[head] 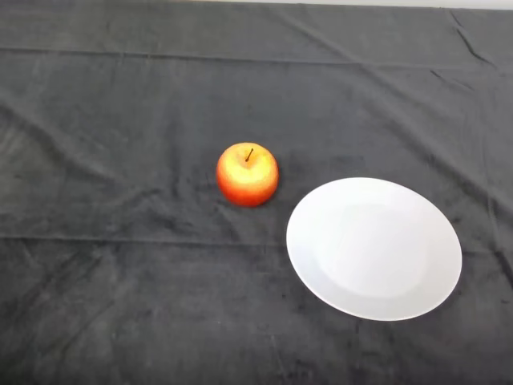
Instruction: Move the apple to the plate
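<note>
A red and yellow apple (248, 174) stands upright on the dark cloth, stem up, near the middle of the view. A white round plate (374, 248) lies on the cloth to the right of the apple and a little nearer to me. The plate holds nothing. A small gap of cloth separates the apple from the plate's rim.
The dark wrinkled cloth (120, 281) covers the whole table, with folds running across it. The table's far edge shows as a pale strip at the top right (449, 4).
</note>
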{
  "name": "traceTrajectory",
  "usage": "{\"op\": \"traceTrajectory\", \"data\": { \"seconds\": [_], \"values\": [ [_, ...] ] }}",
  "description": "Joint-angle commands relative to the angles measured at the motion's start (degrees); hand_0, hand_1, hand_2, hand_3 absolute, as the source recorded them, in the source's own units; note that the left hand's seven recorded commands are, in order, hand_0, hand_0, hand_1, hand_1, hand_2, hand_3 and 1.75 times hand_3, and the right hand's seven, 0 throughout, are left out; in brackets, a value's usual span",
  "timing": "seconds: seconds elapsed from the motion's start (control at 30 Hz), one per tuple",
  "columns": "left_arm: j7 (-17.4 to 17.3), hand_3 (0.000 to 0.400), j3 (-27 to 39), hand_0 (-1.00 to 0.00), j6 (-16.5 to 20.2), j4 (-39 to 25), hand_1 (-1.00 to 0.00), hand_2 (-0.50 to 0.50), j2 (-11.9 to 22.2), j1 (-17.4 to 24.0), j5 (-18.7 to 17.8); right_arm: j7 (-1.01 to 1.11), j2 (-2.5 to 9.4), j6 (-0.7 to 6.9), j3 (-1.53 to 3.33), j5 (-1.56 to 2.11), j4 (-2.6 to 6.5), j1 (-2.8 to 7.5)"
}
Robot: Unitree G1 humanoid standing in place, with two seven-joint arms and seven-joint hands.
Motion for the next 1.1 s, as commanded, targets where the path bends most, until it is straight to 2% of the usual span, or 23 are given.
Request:
{"op": "traceTrajectory", "data": {
  "seconds": [0.03,0.77,1.1],
  "values": [
    [-0.35,0.000,-0.53,0.00,0.17,-2.76,0.00,0.00,-1.04,-2.51,1.39,0.61,2.67,0.87,1.27,-1.20,1.66,4.42],
    [-3.65,0.000,-8.24,0.00,0.06,-4.68,0.00,0.00,-6.11,-7.18,9.00,0.65,2.67,1.00,1.23,-1.16,1.39,4.55],
    [-4.37,0.000,-12.33,0.00,0.00,-5.35,0.00,0.00,-9.64,-10.11,12.73,0.68,2.68,1.07,1.21,-1.14,1.25,4.62]
  ]
}}
